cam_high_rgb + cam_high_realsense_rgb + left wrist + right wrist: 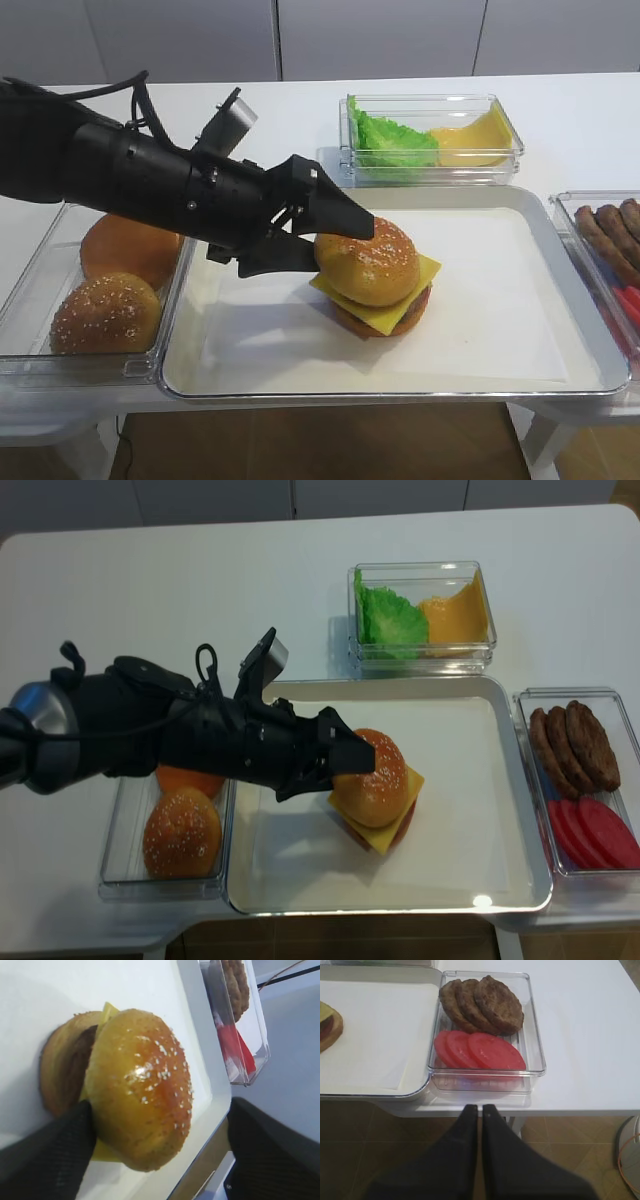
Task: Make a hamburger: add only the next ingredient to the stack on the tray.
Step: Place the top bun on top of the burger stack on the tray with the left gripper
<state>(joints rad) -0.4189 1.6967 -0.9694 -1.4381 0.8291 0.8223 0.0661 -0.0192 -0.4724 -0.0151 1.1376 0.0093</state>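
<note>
The sesame-seeded bun top point(368, 262) rests on the stack, over the yellow cheese slice point(425, 272) and the bun base point(57, 1075), in the middle of the paper-lined silver tray point(500, 385). My left gripper point(340, 248) stands open around the bun top point(140, 1085). One finger point(60, 1145) lies against its side and the other finger point(270, 1150) stands well clear of it. My right gripper point(480, 1108) is shut and empty, hanging off the table's front edge below the patty bin.
A clear bin at the left holds another sesame bun point(105, 315) and a smooth bun point(125, 248). A bin behind the tray holds lettuce point(390, 135) and cheese. At the right, a bin point(535, 1055) holds patties point(485, 1005) and tomato slices point(480, 1050).
</note>
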